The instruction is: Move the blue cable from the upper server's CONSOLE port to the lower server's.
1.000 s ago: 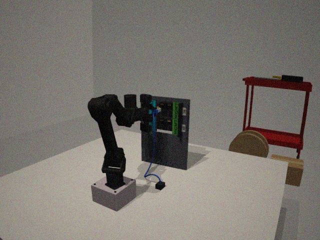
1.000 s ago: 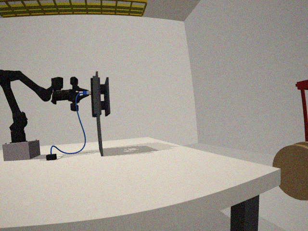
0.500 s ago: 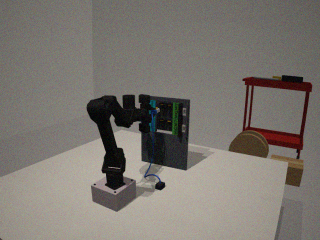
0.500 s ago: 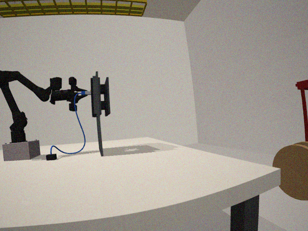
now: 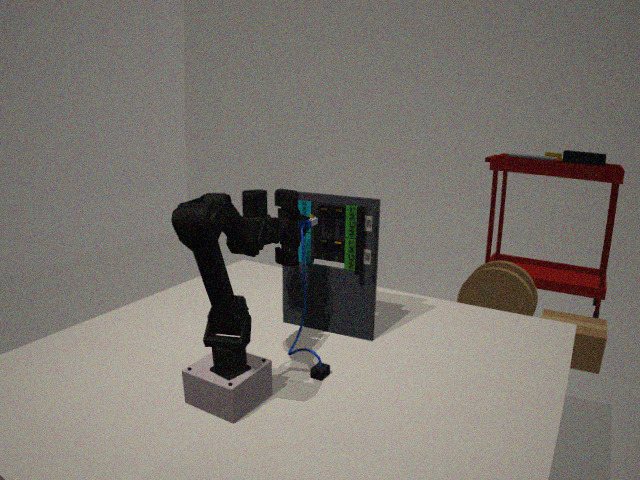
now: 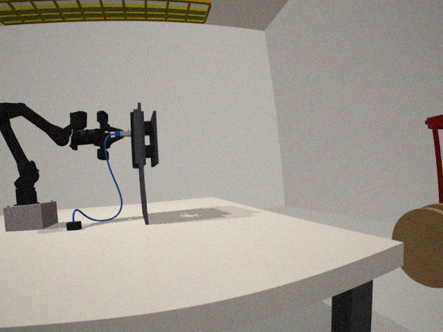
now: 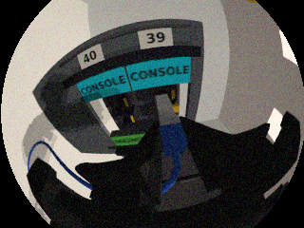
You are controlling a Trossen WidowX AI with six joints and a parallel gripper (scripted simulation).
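Wrist view: one plug [image 5: 313, 221] [image 6: 125, 133] [image 7: 173, 139], grasped in my pincer [image 5: 309, 223] [image 6: 122, 133] [image 7: 169, 122]; step, apparently unplugging; next, draw clear, then descend to lower server [image 5: 305, 253] [image 6: 138, 155] [image 7: 103, 85].

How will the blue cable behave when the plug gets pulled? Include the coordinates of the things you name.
Likely floppy: the cable [image 5: 303, 289] [image 6: 120, 194] [image 7: 59, 161] hangs in a slack curve from the gripper [image 5: 310, 223] [image 6: 122, 134] [image 7: 169, 122]. It should trail easily at first, given that slack. The black block [image 5: 320, 371] [image 6: 74, 225] at its far end might drag if the curve straightens.
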